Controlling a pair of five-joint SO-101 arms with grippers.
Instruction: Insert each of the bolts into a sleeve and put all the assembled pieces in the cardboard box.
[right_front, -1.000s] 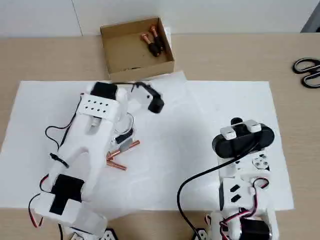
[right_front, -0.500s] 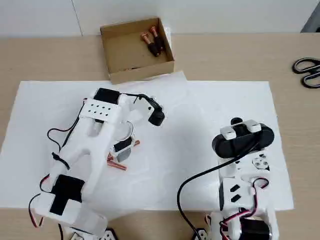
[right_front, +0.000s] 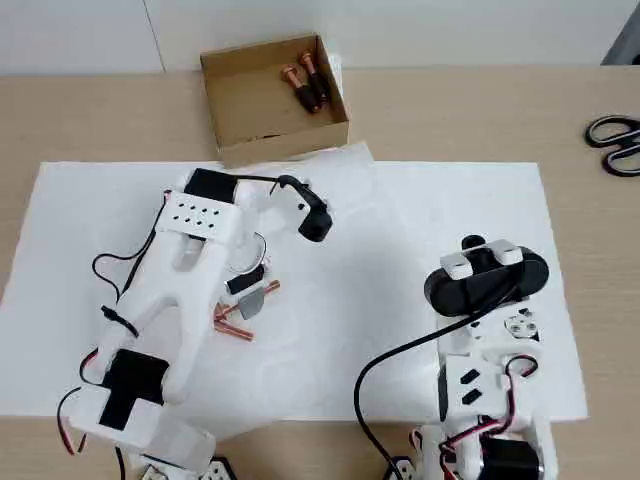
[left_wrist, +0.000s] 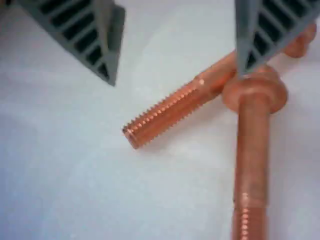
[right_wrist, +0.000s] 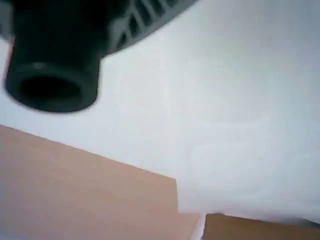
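The left fingers (left_wrist: 95, 35) stand wide apart over two touching copper bolts (left_wrist: 172, 107) on white paper (left_wrist: 75, 175); the right fingers (right_wrist: 145, 17) grip a black sleeve (right_wrist: 52, 75).

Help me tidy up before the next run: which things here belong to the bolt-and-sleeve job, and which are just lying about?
Job: two loose copper bolts beneath the open left gripper; black sleeve in the right gripper; cardboard box holding assembled pieces.
Lying about: scissors on the bare wood; white paper sheet under the arms.
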